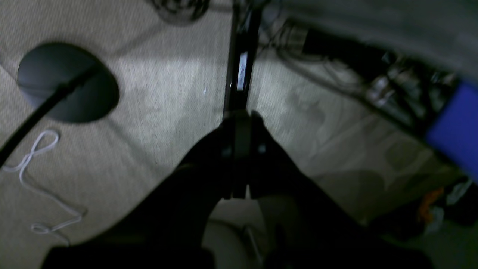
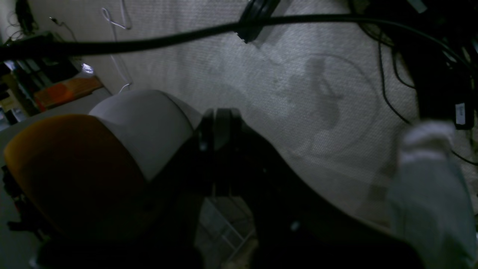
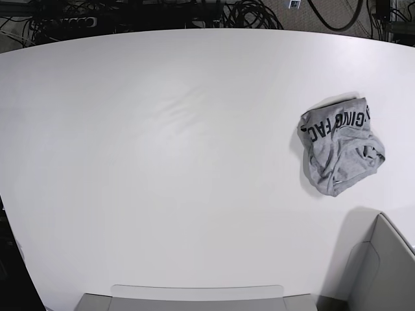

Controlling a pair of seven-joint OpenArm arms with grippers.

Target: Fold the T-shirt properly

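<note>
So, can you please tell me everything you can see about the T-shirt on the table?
The T-shirt is heather grey and looks like soft cotton. It is not folded: it lies crumpled in a loose heap with deep creases, on the right side of the white table in the base view. Black block letters show along its upper part, only partly readable because of the bunching. Only the table touches it; no gripper is near it in that view.

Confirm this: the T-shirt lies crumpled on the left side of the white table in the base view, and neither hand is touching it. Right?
Not quite. The base view shows the T-shirt crumpled on the right side of the white table, not the left. The rest holds: neither hand touches it.
</note>
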